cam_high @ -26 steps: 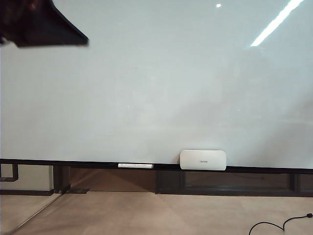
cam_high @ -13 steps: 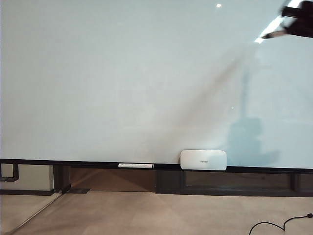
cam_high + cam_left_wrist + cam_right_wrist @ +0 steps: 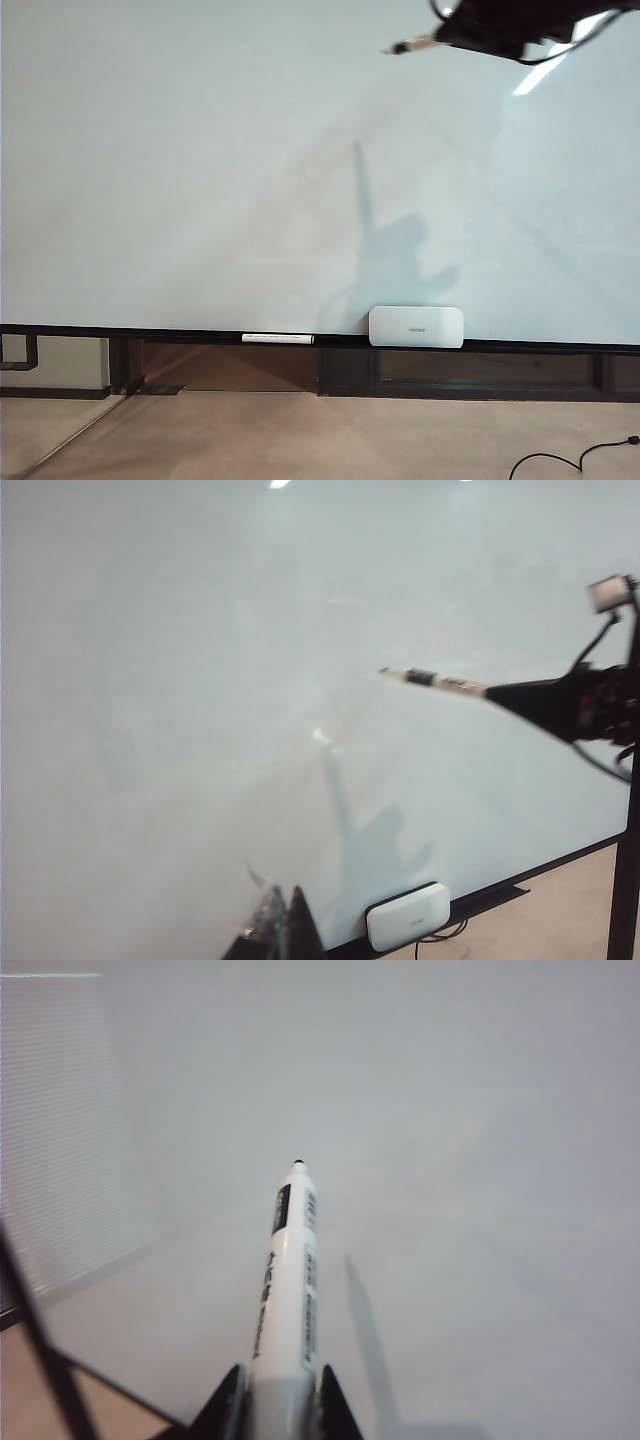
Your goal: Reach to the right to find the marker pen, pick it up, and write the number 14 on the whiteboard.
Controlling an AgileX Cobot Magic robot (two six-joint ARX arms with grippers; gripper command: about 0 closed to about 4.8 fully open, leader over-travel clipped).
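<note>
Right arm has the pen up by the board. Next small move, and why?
Probably ease the right gripper forward until the marker pen nib meets the whiteboard: pen is clamped, board bears no strokes, and the nib seems short of it.

The marker pen (image 3: 288,1290) is a slim white barrel with black printing and a small dark nib, uncapped, its rear end clamped between the right gripper's (image 3: 282,1400) two dark fingers. In the exterior view it sits high at the upper right, lying roughly level with the nib pointing left in front of the whiteboard (image 3: 200,180). The whiteboard is a very large, glossy pale grey-white surface with a thin black bottom rail, and no written strokes show on it.
</note>
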